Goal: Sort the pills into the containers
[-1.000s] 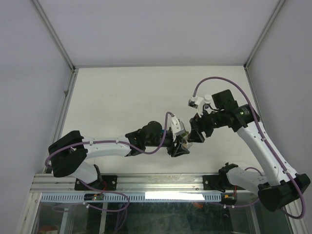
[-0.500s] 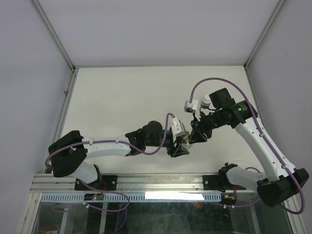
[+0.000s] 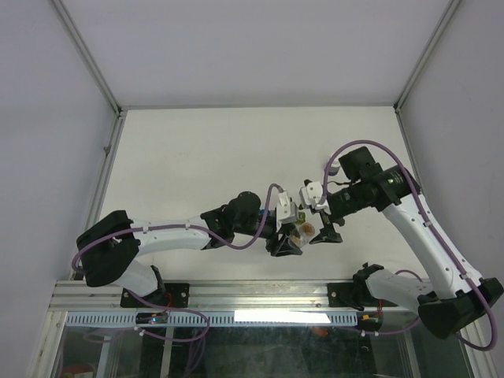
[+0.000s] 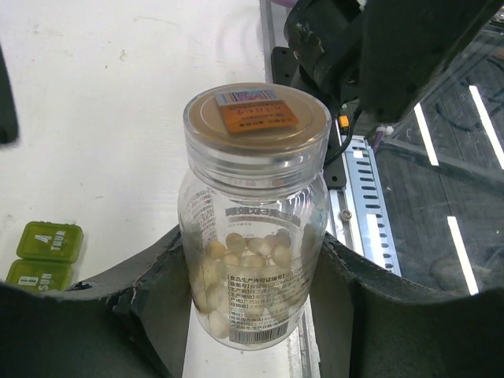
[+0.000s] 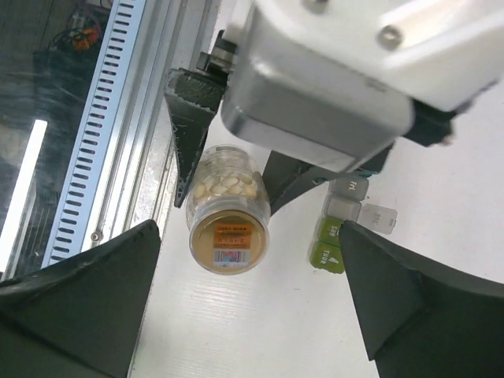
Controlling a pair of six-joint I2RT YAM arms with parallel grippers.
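A clear bottle [image 4: 252, 228] of pale pills [image 4: 236, 248], lid on, is pinched between the fingers of the left gripper [image 4: 250, 303]. Its lid is turned toward the right gripper [image 5: 250, 315]. The right gripper's fingers are held spread wide, short of the bottle and touching nothing. The containers [image 5: 337, 224] are seen lying on the table [image 5: 457, 205] just beside the bottle, on its far side.
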